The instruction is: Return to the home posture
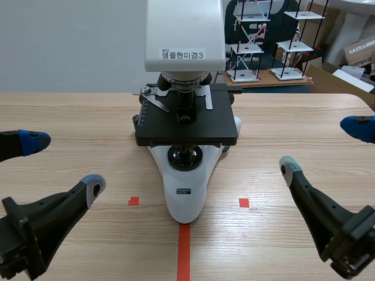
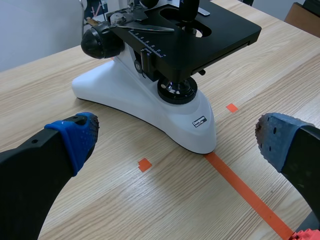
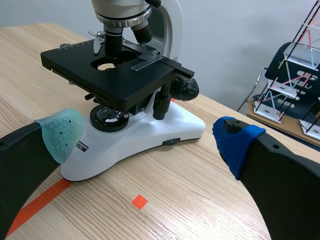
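The left pincer is low over the bench at the robot's left and is spread wide. One blue-padded finger points inward above a grey-padded one, and nothing is between them. The right pincer mirrors it at the robot's right. It is equally wide and holds nothing, with a blue pad farther from the robot and a grey-green pad nearer.

Both pincers are clear of the microscope, which stands at the middle of the bench between the two arms. Its white foot points toward the robot and ends at the top of a red tape line. A small red tape square lies on either side of the foot.

The black stage sits level above the foot. A metal clip lies on it, and the lens turret hangs just over the stage hole. The white head carries a printed label.

In each wrist view the microscope is ahead of the open fingers and is not touched. Beyond the bench's far edge stand wire racks and a cardboard box.
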